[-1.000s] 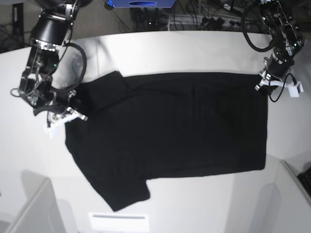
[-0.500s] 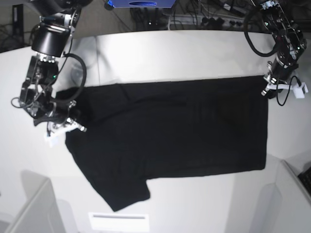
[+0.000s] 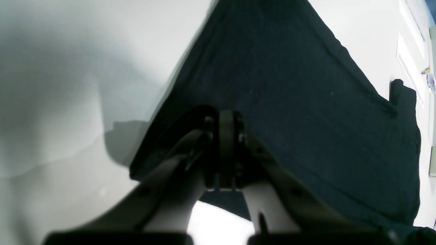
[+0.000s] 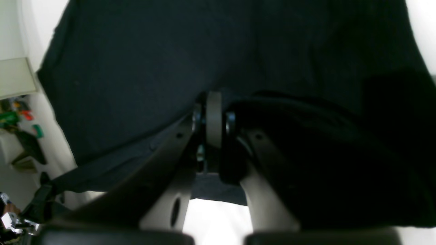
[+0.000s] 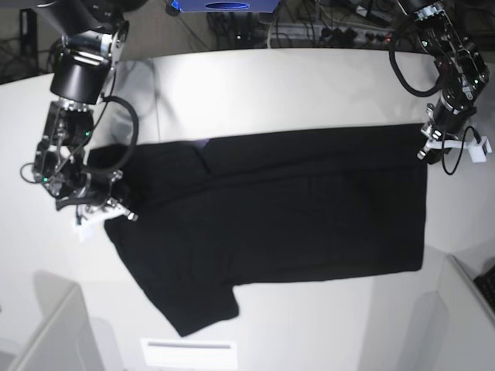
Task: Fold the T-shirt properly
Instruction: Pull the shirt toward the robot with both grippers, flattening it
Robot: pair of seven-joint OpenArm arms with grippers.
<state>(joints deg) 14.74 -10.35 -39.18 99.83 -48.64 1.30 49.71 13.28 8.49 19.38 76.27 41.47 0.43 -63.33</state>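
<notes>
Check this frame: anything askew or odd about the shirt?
The T-shirt lies unevenly: its far edge is doubled over toward the near side, while one sleeve sticks out flat at the near edge. No damage visible.

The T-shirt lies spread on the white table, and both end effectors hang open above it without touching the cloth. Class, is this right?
Not quite. Both wrist views show the left end effector and right end effector shut on the T-shirt, which lies spread on the white table.
</notes>
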